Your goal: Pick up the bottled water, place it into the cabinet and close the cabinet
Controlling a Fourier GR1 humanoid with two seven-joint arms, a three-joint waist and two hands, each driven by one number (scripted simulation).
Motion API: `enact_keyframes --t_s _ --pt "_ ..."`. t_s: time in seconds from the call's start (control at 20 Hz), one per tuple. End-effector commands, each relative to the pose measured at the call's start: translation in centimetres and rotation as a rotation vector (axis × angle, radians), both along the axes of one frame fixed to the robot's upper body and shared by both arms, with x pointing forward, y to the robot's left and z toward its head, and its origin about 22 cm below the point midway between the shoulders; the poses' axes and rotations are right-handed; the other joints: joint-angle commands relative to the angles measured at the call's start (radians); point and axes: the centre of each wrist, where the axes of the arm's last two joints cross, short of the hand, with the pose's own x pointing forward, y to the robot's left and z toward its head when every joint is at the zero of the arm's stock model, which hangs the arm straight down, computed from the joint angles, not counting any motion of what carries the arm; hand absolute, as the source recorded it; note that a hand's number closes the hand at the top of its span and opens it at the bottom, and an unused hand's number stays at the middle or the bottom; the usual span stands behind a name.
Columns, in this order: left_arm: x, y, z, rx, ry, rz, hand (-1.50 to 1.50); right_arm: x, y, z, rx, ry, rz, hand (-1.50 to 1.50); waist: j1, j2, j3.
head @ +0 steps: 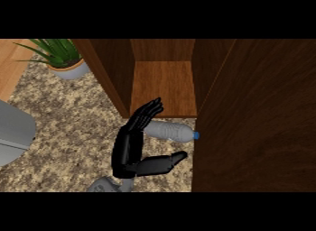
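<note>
The bottled water (169, 130), clear with a blue cap (196, 135), lies on its side on the speckled rug (67, 117), cap pointing right, just in front of the cabinet's open compartment. My left hand (128, 151) is open beside the bottle's base. Its straight fingers (146, 113) run up along the bottle's left end, and its thumb (166, 161) stretches right below the bottle, apart from it. The wooden cabinet (164, 85) stands open with a bare shelf inside. Its dark door (261, 117) fills the right side of the view. My right hand does not show.
A potted green plant (59, 56) stands at the back left, beside the cabinet's left wall (107, 72). A grey rounded object (4, 133) sits at the left edge. Wooden flooring (4, 63) shows at the far left corner.
</note>
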Motion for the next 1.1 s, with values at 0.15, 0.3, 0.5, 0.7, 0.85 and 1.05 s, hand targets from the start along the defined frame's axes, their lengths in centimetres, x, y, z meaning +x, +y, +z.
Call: enact_keyframes --t_s 0.15,0.3,0.5,0.7,0.85,1.05 --pt "-4.9 2.1 -1.5 -0.005 0.003 -0.110 1.50 -1.3 1.9 2.4 -0.099 -0.021 0.103 1.50 0.003 -0.002 0.000" --pt "-5.8 4.0 -0.8 0.018 -0.004 -0.116 1.50 -1.0 2.1 2.1 -0.101 0.007 0.182 1.50 0.006 -0.003 0.001" --pt "-6.2 6.8 -0.7 0.038 -0.006 -0.092 1.50 -1.7 3.3 3.0 -0.145 0.022 0.215 1.50 0.002 -0.001 0.000" --pt "-6.8 10.6 -0.1 0.079 0.008 -0.074 1.50 -1.4 3.7 2.9 -0.208 0.059 0.375 1.50 0.008 -0.006 -0.001" --pt "-6.1 14.0 0.7 0.087 -0.012 -0.044 1.50 -1.5 4.7 3.2 -0.218 0.033 0.453 1.50 0.002 -0.007 -0.002" --pt "-6.8 16.2 1.9 0.074 -0.023 -0.040 1.50 -2.2 5.5 3.9 -0.193 -0.030 0.471 1.50 -0.014 -0.012 -0.003"
